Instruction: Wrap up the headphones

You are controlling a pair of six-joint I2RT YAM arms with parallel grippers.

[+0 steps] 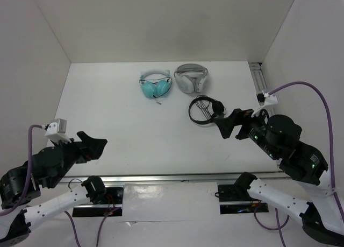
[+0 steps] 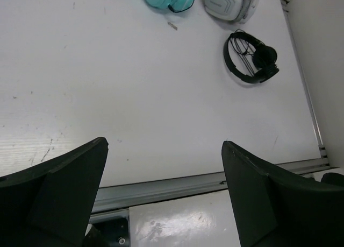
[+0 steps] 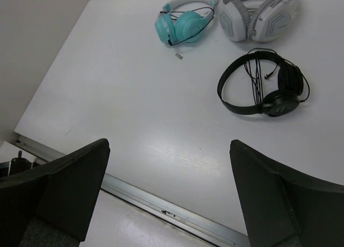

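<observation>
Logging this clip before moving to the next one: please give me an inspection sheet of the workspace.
Surface: white table, faint scuffs; metal rail along the near edge.
Job's things: black headphones lying flat, untouched; their cable lies in strands across the headband loop.
Clutter: teal headphones and white-grey headphones side by side behind; small speck near the teal pair, unidentifiable.
Grippers: left gripper and right gripper above the table, jaws open, empty.
Cables: purple cables run off both arms.
Surroundings: white walls.
</observation>
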